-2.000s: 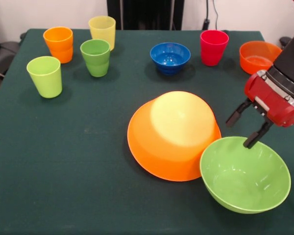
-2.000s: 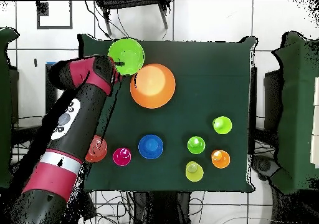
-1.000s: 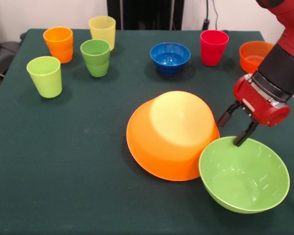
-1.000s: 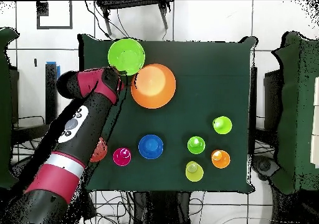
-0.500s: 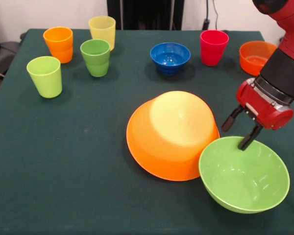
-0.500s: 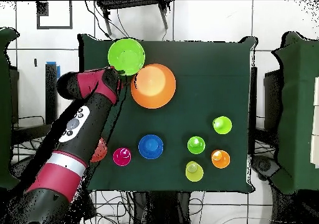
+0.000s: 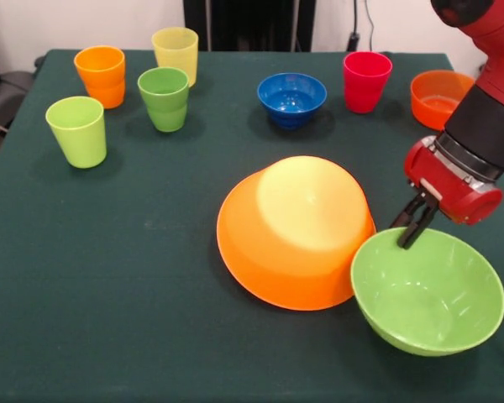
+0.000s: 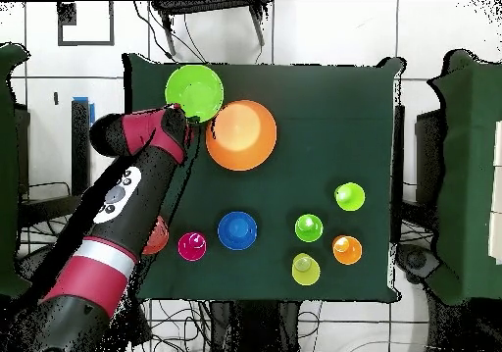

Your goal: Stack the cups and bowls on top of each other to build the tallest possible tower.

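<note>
The large light green bowl (image 7: pixel 428 294) stands upright at the front right, its rim against the upturned very large orange-yellow bowl (image 7: pixel 294 231). My gripper (image 7: pixel 410 230) is shut on the green bowl's far rim, one finger inside and one outside. In the overhead view the gripper (image 8: pixel 186 116) sits at the edge of the green bowl (image 8: pixel 193 90). The small blue bowl (image 7: pixel 291 98), red-pink cup (image 7: pixel 366 81) and small red-orange bowl (image 7: pixel 441 97) stand at the back. The orange (image 7: pixel 101 75), pale yellow (image 7: pixel 175 54), green (image 7: pixel 165 98) and lime green (image 7: pixel 76 130) cups stand at the back left. No purple bowl shows.
The dark green table (image 7: pixel 109 277) carries everything. My arm (image 8: pixel 118 221) reaches over the table's side and half hides the red-orange bowl (image 8: pixel 157 235) in the overhead view. The green bowl sits close to the table's front right corner.
The gripper's fingers have closed on the green bowl's rim. The green bowl has shifted slightly to the right in the front view. Nothing else has moved.
</note>
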`<act>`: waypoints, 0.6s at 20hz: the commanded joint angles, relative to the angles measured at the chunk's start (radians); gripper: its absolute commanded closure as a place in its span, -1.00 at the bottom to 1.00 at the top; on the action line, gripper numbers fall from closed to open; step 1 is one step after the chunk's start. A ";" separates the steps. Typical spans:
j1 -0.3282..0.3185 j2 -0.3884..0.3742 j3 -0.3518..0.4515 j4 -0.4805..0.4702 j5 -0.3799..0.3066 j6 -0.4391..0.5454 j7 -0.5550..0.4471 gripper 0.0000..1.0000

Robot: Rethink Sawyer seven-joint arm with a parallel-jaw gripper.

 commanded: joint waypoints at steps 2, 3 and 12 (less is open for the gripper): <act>-0.004 0.033 0.150 0.030 -0.023 -0.072 0.044 1.00; -0.004 0.032 0.153 0.031 -0.021 -0.077 0.046 1.00; 0.001 -0.019 0.161 0.047 -0.021 -0.022 0.014 1.00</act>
